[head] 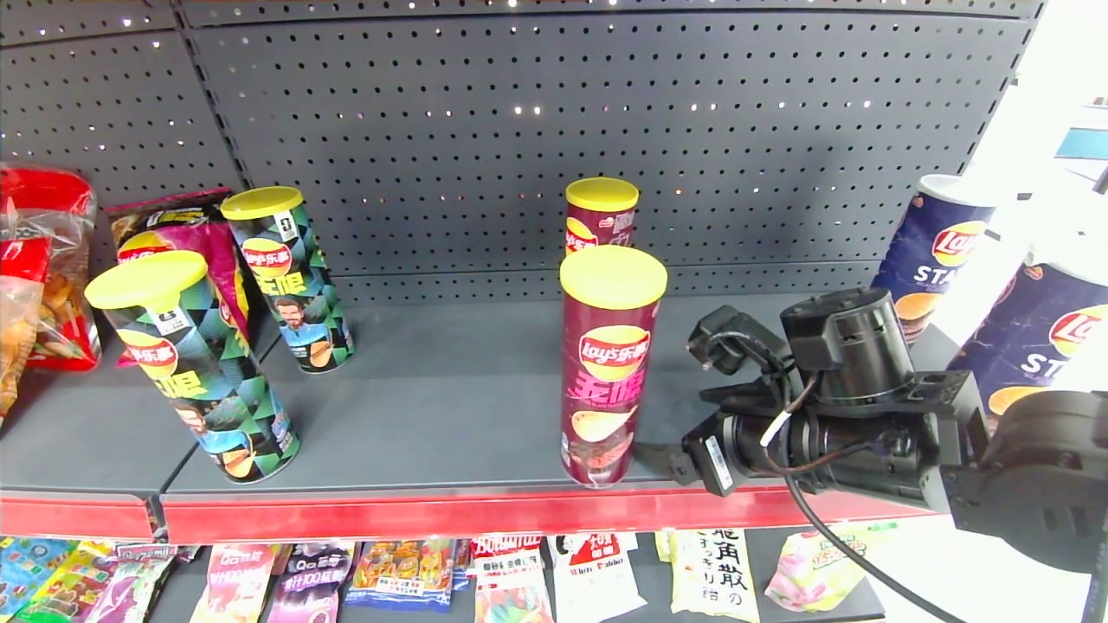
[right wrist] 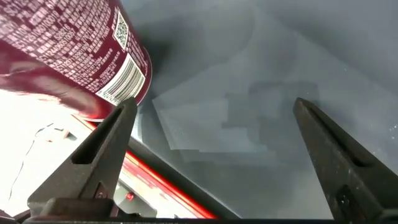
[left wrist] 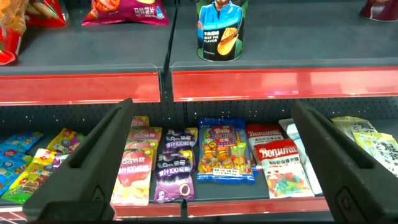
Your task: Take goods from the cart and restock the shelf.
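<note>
Maroon can (head: 611,363) beside right gripper (right wrist: 214,107) (spread wide)

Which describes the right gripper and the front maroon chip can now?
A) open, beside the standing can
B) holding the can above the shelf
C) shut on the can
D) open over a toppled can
A: the right gripper is open, nothing between its jaws; the front maroon chip can stands upright beside it.

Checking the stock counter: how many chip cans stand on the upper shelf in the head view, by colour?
Green patterned cans: 2
Maroon cans: 2
Navy cans: 2
Total: 6
</note>
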### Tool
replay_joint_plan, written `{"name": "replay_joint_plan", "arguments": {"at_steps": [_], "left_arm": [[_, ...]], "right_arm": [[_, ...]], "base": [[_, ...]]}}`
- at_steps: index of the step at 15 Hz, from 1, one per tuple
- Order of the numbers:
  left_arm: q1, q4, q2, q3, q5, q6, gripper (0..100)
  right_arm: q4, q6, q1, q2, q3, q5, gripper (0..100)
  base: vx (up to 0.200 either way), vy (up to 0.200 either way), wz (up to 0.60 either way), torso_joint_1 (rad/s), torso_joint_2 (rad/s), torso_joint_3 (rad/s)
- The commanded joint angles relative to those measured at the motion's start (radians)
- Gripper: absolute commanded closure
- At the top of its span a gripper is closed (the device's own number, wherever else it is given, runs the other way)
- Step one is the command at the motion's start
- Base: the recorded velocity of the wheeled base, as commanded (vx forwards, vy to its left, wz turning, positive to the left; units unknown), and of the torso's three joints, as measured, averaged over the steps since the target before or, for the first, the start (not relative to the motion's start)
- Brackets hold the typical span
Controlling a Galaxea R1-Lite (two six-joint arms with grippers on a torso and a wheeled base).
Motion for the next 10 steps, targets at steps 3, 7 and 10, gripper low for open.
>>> {"name": "replay_joint_plan", "arguments": {"at_steps": [3,7,10], "left_arm": [[0.0,0.0,0.0,0.0,0.0,0.0,0],[0.0,0.0,0.0,0.0,0.0,0.0,0],[0.0,0.0,0.0,0.0,0.0,0.0,0]], "right_arm": [[-0.004,-0.001,-0.014,0.001,0.0,-0.027,0],[-0.031,-0.001,-0.009,0.02,-0.005,-0.027,0],[-0.059,-0.015,0.002,0.031,-0.006,-0.034,0]], "base": [[0.0,0.0,0.0,0.0,0.0,0.0],[0.0,0.0,0.0,0.0,0.0,0.0],[0.0,0.0,0.0,0.0,0.0,0.0]]}}
